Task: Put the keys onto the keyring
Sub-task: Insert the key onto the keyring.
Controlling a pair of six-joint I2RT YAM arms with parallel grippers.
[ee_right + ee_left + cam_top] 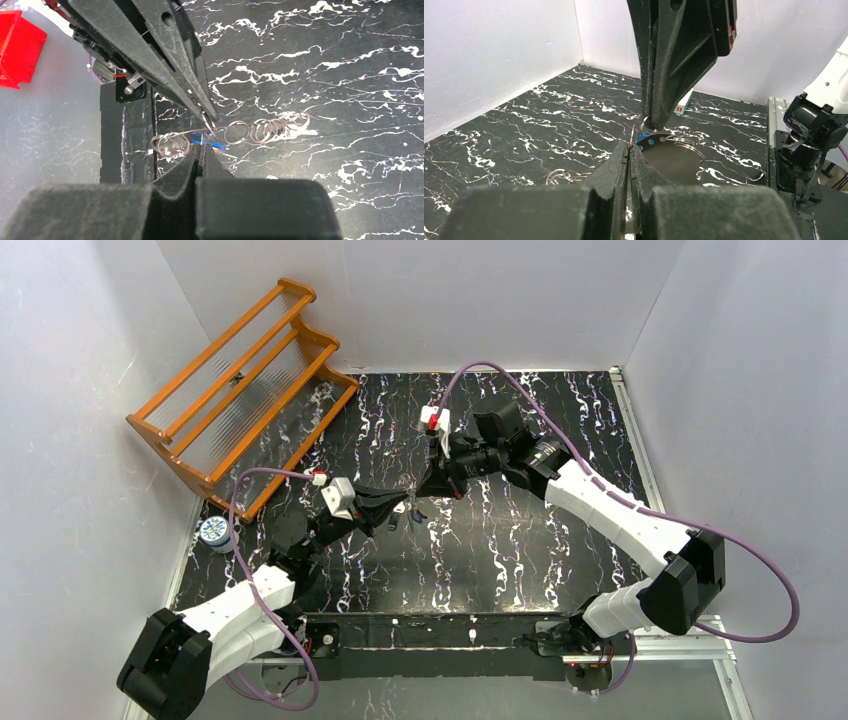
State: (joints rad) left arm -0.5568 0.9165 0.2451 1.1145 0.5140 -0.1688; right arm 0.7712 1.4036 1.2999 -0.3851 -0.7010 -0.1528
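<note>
My two grippers meet tip to tip above the middle of the black marbled table [520, 540]. The left gripper [397, 506] is shut on a thin metal wire ring [633, 135]. The right gripper [432, 487] comes down from above in the left wrist view [653, 122] and is shut on a thin wire ring above a blue-headed key [209, 145], which also shows in the left wrist view [644, 137]. A dark flat disc with a split ring [684, 145] hangs beside it. Several linked wire rings [267, 130] hang at the gripper tips. No white oval keyring shows in any view.
An orange wooden rack [240, 390] leans at the back left. A small round tin [213, 531] sits by the left wall. A small white card with a red mark [682, 107] lies near the back wall. More wire rings [561, 176] hang by the left gripper.
</note>
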